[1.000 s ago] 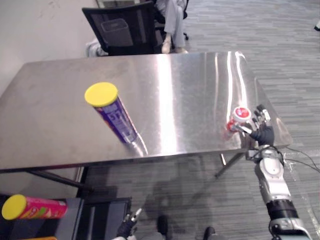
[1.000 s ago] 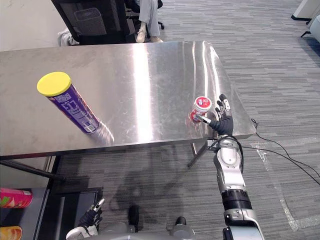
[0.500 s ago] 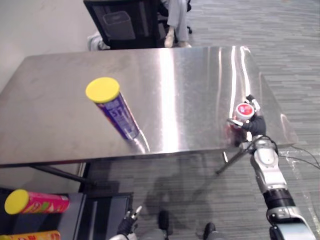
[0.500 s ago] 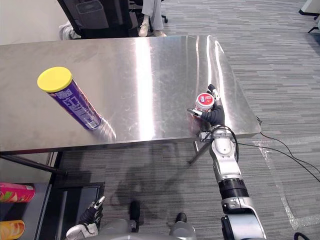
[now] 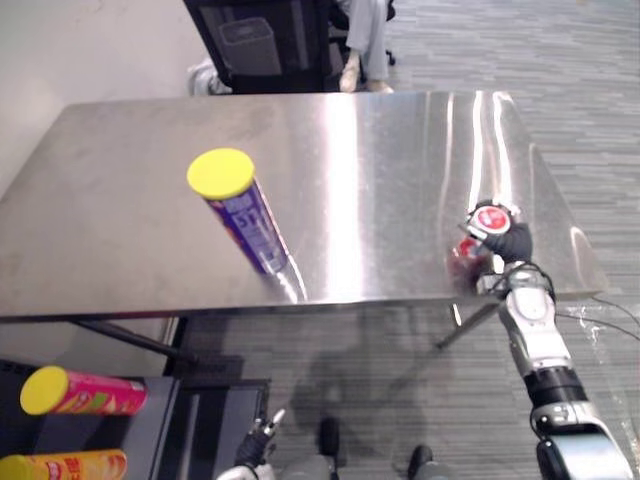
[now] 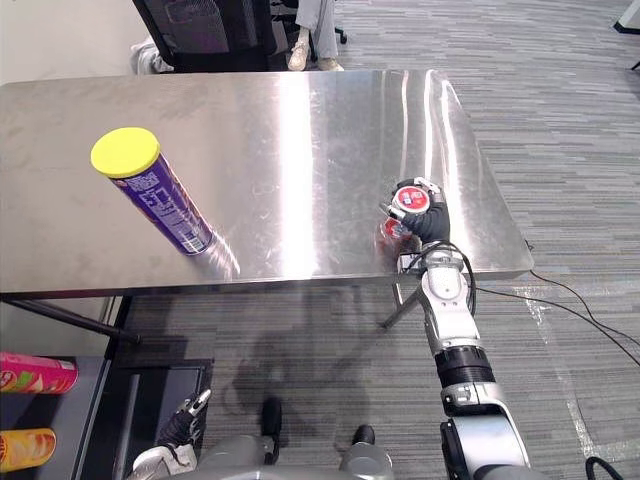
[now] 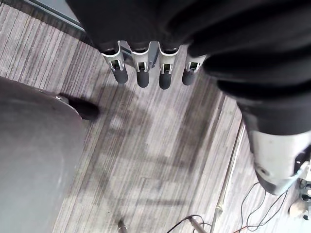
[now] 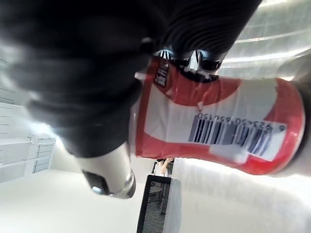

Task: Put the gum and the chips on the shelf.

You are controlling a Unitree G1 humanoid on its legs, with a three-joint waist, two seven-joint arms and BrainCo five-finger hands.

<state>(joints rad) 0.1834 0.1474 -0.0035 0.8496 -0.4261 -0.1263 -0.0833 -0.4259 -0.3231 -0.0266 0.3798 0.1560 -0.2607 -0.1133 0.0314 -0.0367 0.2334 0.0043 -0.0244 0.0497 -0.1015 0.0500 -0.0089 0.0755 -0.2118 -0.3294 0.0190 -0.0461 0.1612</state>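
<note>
Down at lower left, the shelf (image 5: 165, 420) already carries a pink can (image 5: 85, 392) and a yellow-orange can (image 5: 65, 466). Space looks limited, so a sloppy placement could prob. bump one off.

Next over, the chips (image 5: 243, 213) stand upright on the desk (image 5: 120, 200), towards its left and well apart from both hands. It's a tall, narrow tube, so a sideways nudge during a reach could tip it and send it rolling.

Main risk is at the right. The gum (image 5: 488, 218) is a smooth round tub near the desk's front right edge, w/ the right hand (image 5: 508, 243) wrapped round it. If the grip is shallow, the tub could slip or twist out while being carried across to the shelf, and bc it's so near the edge it would likely drop to the floor. Can't tell whether its base is on the desk or just off it.

Poses:
- **Left hand (image 5: 256, 450):** hangs low beside the shelf, below desk level. Its fingers (image 7: 142, 76) are relaxed and near straight, pointing at the carpet, holding nothing.
- **Right arm:** reaches up from the lower right w/ the wrist at the desk edge. Fingers and thumb are curled tight round the gum's red side, lid facing up.
</note>
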